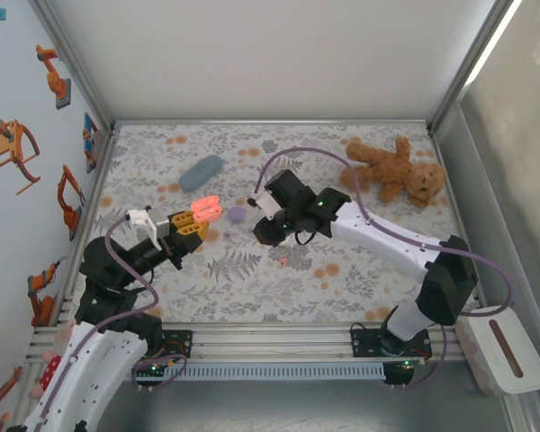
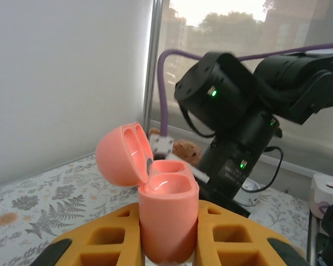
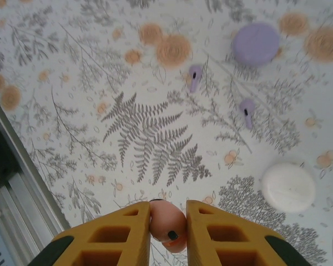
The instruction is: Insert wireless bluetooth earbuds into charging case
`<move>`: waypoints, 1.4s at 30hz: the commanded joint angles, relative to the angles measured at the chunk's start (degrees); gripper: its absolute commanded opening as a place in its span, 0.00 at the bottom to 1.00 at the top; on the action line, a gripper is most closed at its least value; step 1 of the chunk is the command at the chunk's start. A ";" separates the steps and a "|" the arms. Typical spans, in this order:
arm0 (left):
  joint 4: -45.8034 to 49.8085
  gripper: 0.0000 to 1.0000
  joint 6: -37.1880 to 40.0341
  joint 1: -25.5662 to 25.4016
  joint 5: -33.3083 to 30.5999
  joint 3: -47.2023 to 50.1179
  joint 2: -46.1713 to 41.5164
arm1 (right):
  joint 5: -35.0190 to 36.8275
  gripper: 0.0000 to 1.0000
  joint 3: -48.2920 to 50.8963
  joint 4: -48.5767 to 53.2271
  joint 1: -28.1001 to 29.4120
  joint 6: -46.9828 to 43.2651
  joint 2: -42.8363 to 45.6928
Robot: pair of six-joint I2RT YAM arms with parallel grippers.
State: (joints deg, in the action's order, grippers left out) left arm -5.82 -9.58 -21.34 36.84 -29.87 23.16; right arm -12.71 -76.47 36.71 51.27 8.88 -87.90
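Two lilac earbuds (image 3: 194,77), one pink case (image 2: 167,208), one teddy (image 1: 394,169)

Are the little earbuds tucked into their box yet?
Not yet. Done: the left gripper holds the pink case with its lid flipped open. In hand: the right gripper pinches one pink earbud above the table. Left to do: put that bud into the open case. Two lilac earbuds also lie loose near the lilac case.
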 commanded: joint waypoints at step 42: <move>-19.01 0.00 -3.08 -1.15 4.42 -0.71 14.05 | -1.95 0.23 -9.11 -26.34 6.89 -24.08 6.79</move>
State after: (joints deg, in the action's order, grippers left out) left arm -22.50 -13.43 -22.15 39.33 -28.75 37.63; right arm -17.15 -82.87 9.96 57.58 -12.69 -80.73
